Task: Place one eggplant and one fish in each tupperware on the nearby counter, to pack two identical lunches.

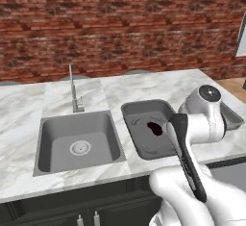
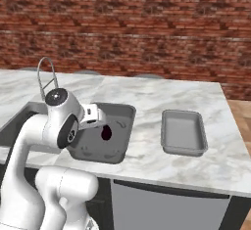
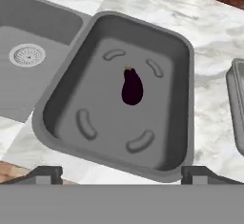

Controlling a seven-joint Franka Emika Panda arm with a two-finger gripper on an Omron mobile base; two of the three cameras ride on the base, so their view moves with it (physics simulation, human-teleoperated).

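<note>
One glossy dark purple eggplant (image 3: 132,87) lies alone in the middle of the large dark grey tupperware (image 3: 187,99), which stands on the marble counter (image 3: 157,8) just right of the sink. From the base views the eggplant (image 1: 153,128) (image 2: 106,133) shows inside the same tub (image 1: 132,112) (image 2: 122,114). My gripper (image 3: 121,173) hangs open and empty above the tub's near rim, its fingertips (image 3: 47,173) far apart. The smaller, lighter tupperware (image 2: 183,148) stands empty to the right, partly behind my arm in the left base view (image 1: 234,118). The fish is out of view.
A steel sink (image 1: 48,143) with a drain and a tall faucet (image 1: 73,93) is set into the counter left of the large tub. A red brick wall (image 2: 147,28) closes the back. The counter ends at the right, with wooden floor (image 2: 240,111) beyond.
</note>
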